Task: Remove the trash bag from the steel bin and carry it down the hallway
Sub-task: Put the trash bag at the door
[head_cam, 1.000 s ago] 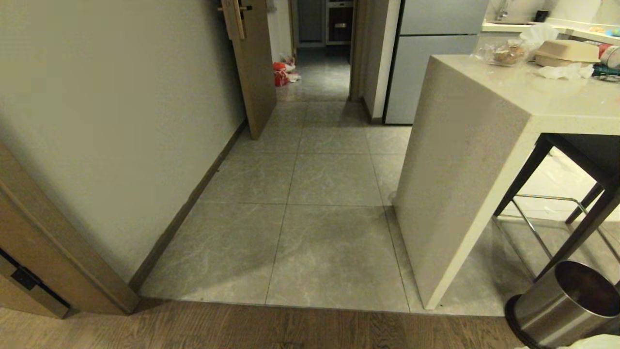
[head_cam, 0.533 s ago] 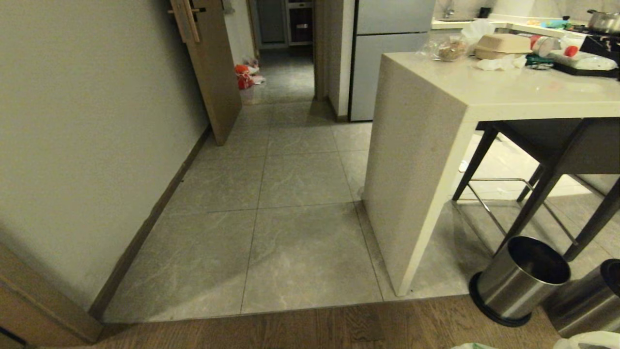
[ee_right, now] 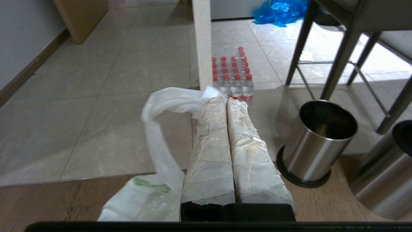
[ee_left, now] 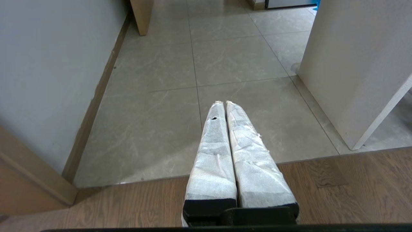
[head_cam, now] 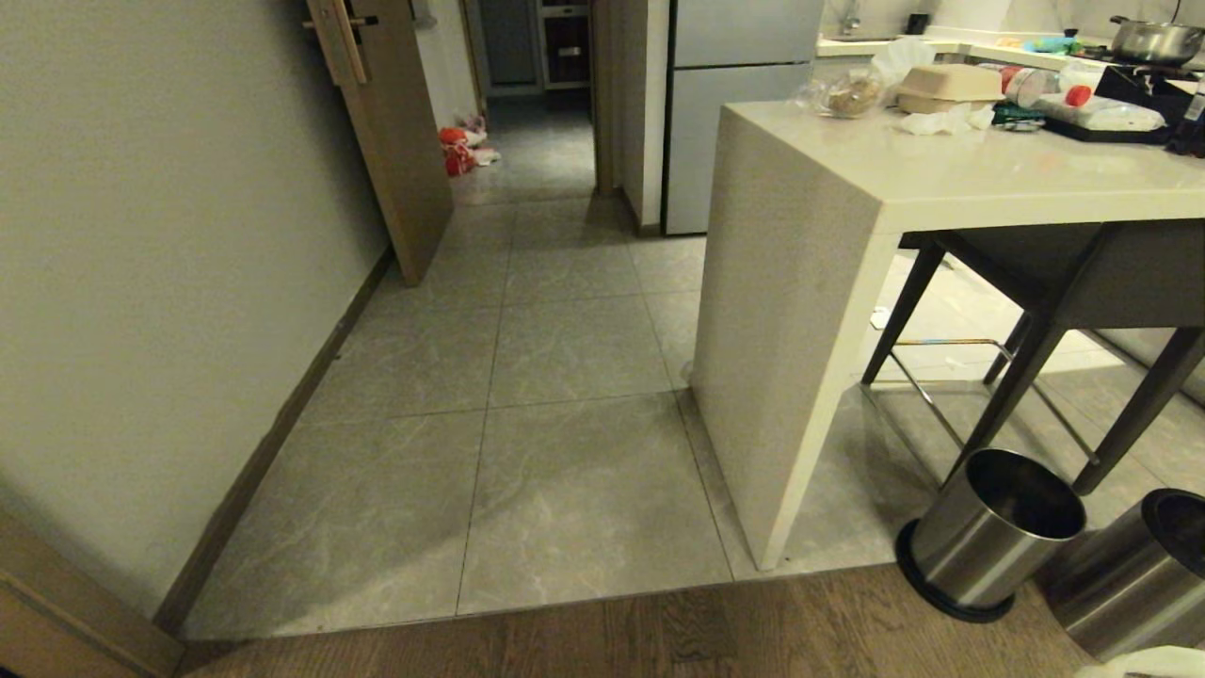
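Trash bag (ee_right: 167,135) apparently in right claw (ee_right: 224,100)

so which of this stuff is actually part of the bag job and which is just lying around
Part of the job:
- trash bag, clamped in the right gripper
- steel bin, no bag in it
- hallway ahead

Just lying about:
- second bin
- water bottles
- blue bag
- takeout box
- orange-red bag

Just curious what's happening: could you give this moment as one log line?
right gripper: shut on trash bag | left gripper: shut, empty | steel bin: bag out | hallway: ahead
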You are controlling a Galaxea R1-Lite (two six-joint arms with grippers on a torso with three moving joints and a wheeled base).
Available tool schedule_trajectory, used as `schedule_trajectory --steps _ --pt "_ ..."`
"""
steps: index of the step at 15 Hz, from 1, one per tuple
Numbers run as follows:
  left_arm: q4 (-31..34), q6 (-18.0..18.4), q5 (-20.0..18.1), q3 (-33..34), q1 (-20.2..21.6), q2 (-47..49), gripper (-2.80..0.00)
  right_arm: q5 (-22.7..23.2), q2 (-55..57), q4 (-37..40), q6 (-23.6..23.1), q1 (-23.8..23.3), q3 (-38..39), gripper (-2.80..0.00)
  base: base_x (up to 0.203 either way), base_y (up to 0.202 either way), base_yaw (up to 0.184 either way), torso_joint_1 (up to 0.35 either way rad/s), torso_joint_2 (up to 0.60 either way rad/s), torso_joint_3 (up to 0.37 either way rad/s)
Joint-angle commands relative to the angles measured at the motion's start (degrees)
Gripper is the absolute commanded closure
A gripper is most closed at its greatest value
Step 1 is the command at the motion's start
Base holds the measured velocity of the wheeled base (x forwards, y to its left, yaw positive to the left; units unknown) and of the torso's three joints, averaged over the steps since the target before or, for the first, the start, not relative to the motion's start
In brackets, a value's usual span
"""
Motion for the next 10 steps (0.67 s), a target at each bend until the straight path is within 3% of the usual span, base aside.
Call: schedule_trajectory --steps 1,4,8,10 --pt "-0.08 0.02 0.05 0.0 -0.02 0.0 0.0 0.01 -0.01 -0.15 -0.07 0.02 1.38 0.0 0.0 0.0 0.0 0.044 -0.18 -0.129" --pt "-0.05 -0.06 0.06 0.0 -0.01 0.05 0.0 0.01 -0.01 -0.09 0.14 0.02 1.41 0.0 -0.003 -0.001 0.052 0.074 -0.29 -0.212" --pt "-0.08 -0.07 0.05 0.0 -0.01 0.06 0.0 0.01 -0.01 -0.09 0.05 0.02 1.41 0.0 -0.001 -0.005 0.122 0.021 -0.06 -0.042" --pt "-0.08 0.02 0.03 0.0 0.01 0.04 0.0 0.01 -0.01 -0.09 0.05 0.02 1.41 0.0 0.0 0.0 0.0 0.0 0.0 0.0"
